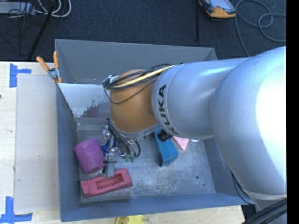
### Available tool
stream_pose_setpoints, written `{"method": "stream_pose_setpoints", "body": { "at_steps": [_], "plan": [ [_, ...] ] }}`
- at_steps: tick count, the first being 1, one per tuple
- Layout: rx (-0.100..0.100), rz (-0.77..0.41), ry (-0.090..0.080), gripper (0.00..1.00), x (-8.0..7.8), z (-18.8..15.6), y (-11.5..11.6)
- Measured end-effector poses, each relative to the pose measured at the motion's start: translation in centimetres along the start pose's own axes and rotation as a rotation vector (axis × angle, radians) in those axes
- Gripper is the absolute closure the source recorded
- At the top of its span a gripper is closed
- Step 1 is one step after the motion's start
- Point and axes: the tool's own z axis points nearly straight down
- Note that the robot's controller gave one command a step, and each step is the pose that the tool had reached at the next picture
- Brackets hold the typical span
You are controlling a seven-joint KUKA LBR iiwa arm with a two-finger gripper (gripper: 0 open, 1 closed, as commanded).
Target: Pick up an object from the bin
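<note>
- Purple cup (pixel 88 155) lies on its side on the floor of the bin (pixel 65 139)
- Gripper (pixel 110 166) hangs just right of the cup, low, nothing seen in its grasp
- Red block (pixel 106 183) lies just below the cup; its upper edge is close under the gripper
- Blue box (pixel 166 152) sits well right of the cup, beyond the gripper; a pink piece (pixel 182 143) lies further right, partly hidden
- Arm (pixel 210 101) comes in from the right of the cup; its orange cover (pixel 131 101) is above and right of the cup

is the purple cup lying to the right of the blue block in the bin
No, the purple cup lies on the left of the bin, the blue block sits further right, and the gripper is between them.
</note>
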Motion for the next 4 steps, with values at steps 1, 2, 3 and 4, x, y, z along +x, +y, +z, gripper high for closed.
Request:
{"method": "stream_pose_setpoints", "body": {
  "at_steps": [1,2,3,4],
  "plan": [
    [-0.001,0.005,-0.007,0.00,-0.2,-0.5,-0.1],
    [0.001,-0.075,-0.012,0.00,4.3,2.9,-0.2],
    [0.002,-0.202,-0.007,0.00,7.3,2.4,-0.5],
    [-0.001,-0.159,-0.005,0.00,4.2,2.5,-2.9]
  ]
}}
